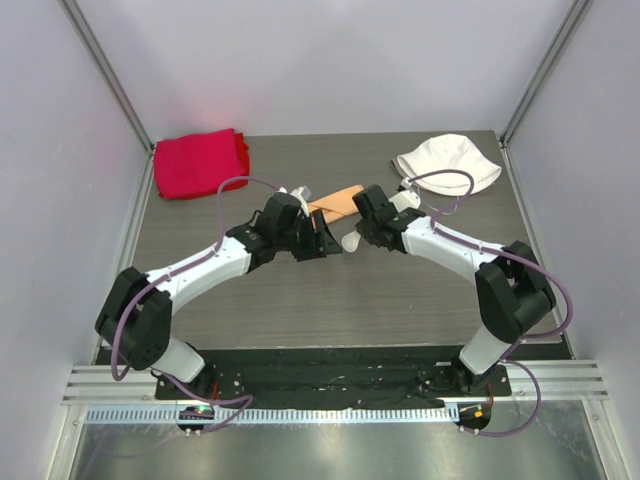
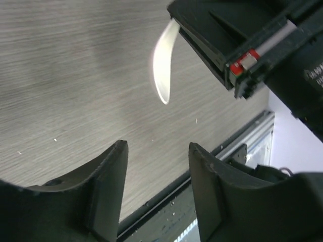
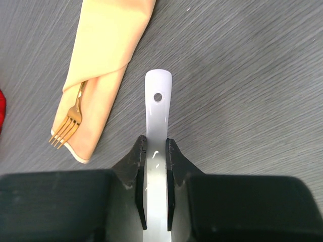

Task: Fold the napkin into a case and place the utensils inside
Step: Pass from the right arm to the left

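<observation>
Peach-tan shiny satin napkin (image 3: 108, 45), folded into a narrow flat case, lies on the grey wood-grain table (image 3: 252, 75) near the middle, between the thick red cloth (image 1: 195, 162) at the far left and the white bucket hat (image 1: 447, 163) at the far right, well apart from both. In the right wrist view its upper end is cut off by the frame. A gold metal fork (image 3: 68, 128) sits in the fold, tines poking out of the lower open end and most of the handle hidden under the satin. From the top camera the two arms cover part of the napkin, and the fork is too small to make out there. The right gripper (image 3: 156, 161) pinches a small white spoon-like piece (image 3: 158, 108) by its middle, just beside the napkin and apart from it. Its flat handle end with a round hole points away from the wrist, while the bowl end sticks out of the fingers toward the left gripper. In the left wrist view that spoon shows only as a thin curved white sliver, its upper part hidden behind the right gripper's body, and whether it touches the table cannot be told. The left gripper (image 2: 157, 151) stands close in front of it, its fingers (image 2: 108, 186) spread with only bare table between them. A strip of red at the right wrist view's left edge is too cropped to identify.
</observation>
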